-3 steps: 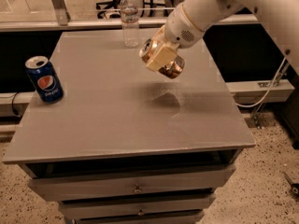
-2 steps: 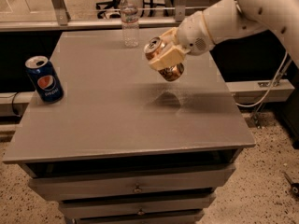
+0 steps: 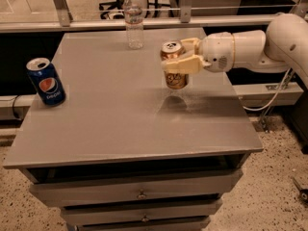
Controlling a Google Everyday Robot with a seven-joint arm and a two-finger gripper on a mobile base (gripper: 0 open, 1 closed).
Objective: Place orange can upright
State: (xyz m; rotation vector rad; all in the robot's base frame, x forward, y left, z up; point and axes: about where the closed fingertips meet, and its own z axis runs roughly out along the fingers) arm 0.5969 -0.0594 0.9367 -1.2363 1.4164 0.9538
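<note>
With the gripper (image 3: 178, 57) over the table (image 3: 120, 124), I see a Pepsi can (image 3: 45, 82) far left and a water bottle (image 3: 134, 20) behind-left.

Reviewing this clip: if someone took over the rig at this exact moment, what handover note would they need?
Claw: shut on the orange can, over the right-centre of the table.
Orange can: upright, silver top up. It seems to hang just above the tabletop, with its shadow beneath it.
Done: can gripped and held upright.
Left: lower it onto the table, open the claw, and back off without tipping it.
Nearby: blue can at the left edge and water bottle at the far edge, both standing well apart from it.
</note>
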